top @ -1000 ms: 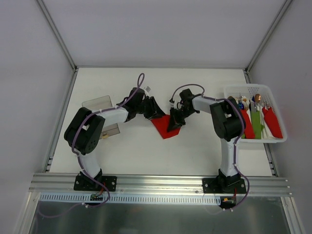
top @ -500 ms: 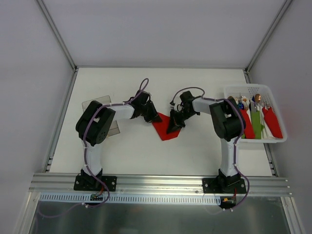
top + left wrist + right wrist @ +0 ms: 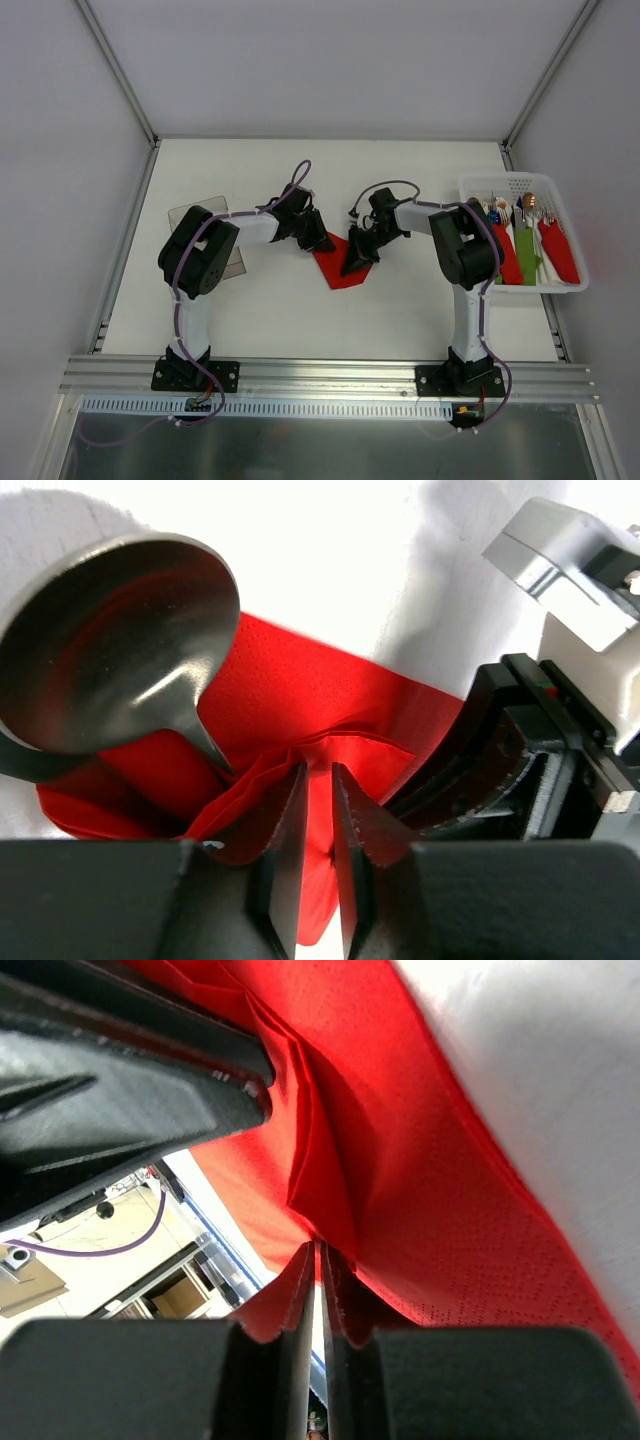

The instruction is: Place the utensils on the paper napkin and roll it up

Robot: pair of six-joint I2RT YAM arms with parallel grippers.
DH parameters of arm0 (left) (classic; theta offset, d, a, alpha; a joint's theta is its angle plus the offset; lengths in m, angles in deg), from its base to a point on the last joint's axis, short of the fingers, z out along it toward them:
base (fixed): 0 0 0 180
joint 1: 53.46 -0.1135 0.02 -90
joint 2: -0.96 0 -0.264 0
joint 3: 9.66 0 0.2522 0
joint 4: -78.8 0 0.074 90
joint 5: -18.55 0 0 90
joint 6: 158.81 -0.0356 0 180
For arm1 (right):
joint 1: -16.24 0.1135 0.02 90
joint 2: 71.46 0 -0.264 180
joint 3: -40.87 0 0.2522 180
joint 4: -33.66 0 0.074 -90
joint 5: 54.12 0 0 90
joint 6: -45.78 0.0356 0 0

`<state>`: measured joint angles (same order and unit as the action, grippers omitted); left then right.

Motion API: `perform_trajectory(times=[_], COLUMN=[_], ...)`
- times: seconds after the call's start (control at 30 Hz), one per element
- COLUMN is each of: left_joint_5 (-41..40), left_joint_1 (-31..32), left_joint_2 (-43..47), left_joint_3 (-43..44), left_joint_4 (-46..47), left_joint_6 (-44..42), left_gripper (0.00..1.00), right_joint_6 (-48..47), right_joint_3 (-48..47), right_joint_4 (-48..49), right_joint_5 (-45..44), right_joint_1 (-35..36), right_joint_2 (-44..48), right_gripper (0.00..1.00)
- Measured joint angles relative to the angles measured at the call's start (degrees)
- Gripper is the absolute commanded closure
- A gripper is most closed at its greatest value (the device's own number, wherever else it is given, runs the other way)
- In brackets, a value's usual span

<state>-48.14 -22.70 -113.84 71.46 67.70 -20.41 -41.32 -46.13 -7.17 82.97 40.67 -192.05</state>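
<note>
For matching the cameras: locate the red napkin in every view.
Top external: red napkin at the picture's centre, mid-table.
Left wrist: middle, bunched toward the bottom edge.
Right wrist: broad diagonal band, upper left to lower right.
Shared landmark: white table.

showing a white table (image 3: 300, 310), flat and matte, ending in a metal rail (image 3: 330, 372) along the near edge. carrying a red napkin (image 3: 338, 272) near the middle, lying cornerwise, one point aiming at the near edge, and bunching up into raised folds along the far side. bearing a spoon (image 3: 110, 650) at the napkin's edge, hollow side up, bowl sitting partly over bare white and partly over red, handle running down into the folds. holding a clear tray (image 3: 200, 212) well to the left, near that side's edge, and a white perforated basket (image 3: 520, 185) sitting against the right edge, well apart from the napkin.
</note>
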Motion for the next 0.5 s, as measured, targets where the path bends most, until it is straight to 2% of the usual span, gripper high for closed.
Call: perform_trajectory(times=[0.13,0.23,0.33,0.5], left_joint_5=[-0.22,-0.17,0.24,1.03], left_joint_1=[0.02,0.0,-0.02,-0.07], left_joint_2=[0.07,-0.02,-0.42,-0.98], left_joint_3=[0.04,0.13,0.59,1.25], left_joint_4=[-1.14,-1.73,-2.23,-2.64], left_joint_6=[-1.11,-1.22,-1.27,-1.4], left_gripper=[0.93,0.95,0.97,0.96], right_joint_6=[-0.17,-0.46,-0.63,-0.92], right_joint_3=[0.35,0.35,0.35,0.35], right_joint_4=[0.24,0.07,-0.04,0.22], right_joint_5=[-0.46,-1.75,-1.95,-1.2], right_joint_1=[0.28,0.61,0.74,0.74], right_joint_2=[0.79,1.46,1.66,2.78], right_gripper=[0.89,0.89,0.83,0.66])
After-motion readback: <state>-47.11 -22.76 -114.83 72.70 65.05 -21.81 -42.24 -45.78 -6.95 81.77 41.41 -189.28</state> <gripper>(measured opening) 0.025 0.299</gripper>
